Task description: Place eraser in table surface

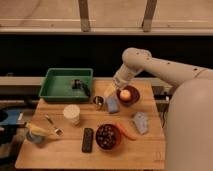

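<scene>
Lying flat on light-brown wooden table surface: black rectangular eraser, left of dark round bowl of reddish pieces; farther, second bowl holding orange fruit, gripper beside it, jaws apart; green plastic tray holding small dark item

The white arm is stretching out from the robot's bulky body at the right edge, running up and leftward to a rounded elbow. From there the forearm is angling steeply down and to the left. The gripper is hanging at its end, low near the middle of the view, pointing downward, its jaws standing apart and gripping nothing.
</scene>
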Available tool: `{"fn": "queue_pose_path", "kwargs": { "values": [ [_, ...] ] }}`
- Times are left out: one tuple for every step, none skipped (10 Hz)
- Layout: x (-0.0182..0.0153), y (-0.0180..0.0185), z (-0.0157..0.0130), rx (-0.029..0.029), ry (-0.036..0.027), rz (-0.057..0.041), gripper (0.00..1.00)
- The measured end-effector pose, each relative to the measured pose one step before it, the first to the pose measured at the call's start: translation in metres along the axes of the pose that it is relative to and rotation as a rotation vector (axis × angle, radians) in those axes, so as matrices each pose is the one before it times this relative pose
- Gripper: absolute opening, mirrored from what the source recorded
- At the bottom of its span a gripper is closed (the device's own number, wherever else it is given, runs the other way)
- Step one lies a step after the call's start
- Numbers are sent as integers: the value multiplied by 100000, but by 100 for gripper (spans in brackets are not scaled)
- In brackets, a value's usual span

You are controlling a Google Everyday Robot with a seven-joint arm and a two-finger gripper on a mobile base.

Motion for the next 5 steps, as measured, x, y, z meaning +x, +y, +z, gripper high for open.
{"fn": "queue_pose_path", "kwargs": {
  "values": [
    [-103, 104, 50, -61, 47, -223, 76],
    [-110, 187, 95, -236, 54, -297, 76],
    [46, -99, -38, 111, -45, 154, 76],
    [18, -26, -39, 25, -53, 51, 76],
    [-173, 48, 41, -274, -154, -46, 76]
  ]
}}
